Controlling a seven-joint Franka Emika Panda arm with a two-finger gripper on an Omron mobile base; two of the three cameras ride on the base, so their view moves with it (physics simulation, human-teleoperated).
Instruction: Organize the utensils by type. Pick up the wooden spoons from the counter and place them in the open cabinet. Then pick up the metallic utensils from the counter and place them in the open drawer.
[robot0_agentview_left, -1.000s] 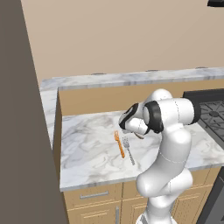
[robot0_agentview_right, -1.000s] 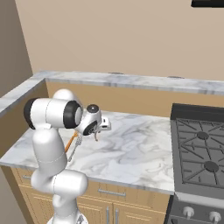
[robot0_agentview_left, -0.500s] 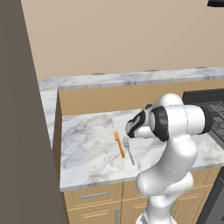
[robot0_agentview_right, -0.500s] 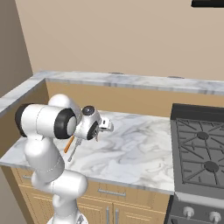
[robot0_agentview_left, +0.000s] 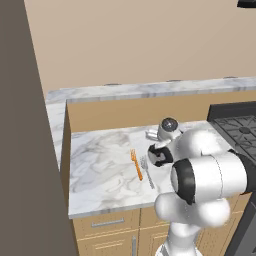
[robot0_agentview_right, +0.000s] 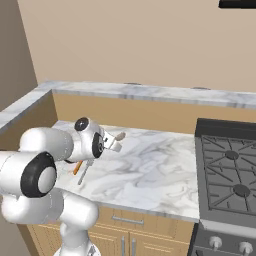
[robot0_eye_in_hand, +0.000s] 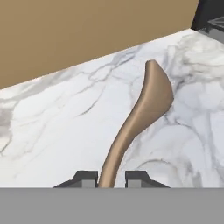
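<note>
Gripper (robot0_eye_in_hand: 111, 177) is clamped on the curved wooden spoon (robot0_eye_in_hand: 144, 109), handle at lower centre. Lift clear of the counter (robot0_eye_in_hand: 52, 122), keeping the grip firm.

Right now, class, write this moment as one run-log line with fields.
phase: carry | gripper: shut on curved wooden spoon, above counter | orange-handled utensil and metal fork: on counter

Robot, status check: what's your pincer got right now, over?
Pincer shut on curved wooden spoon, lifted above counter. Orange-handled utensil and metal fork lie on counter. Nothing in the way.
</note>
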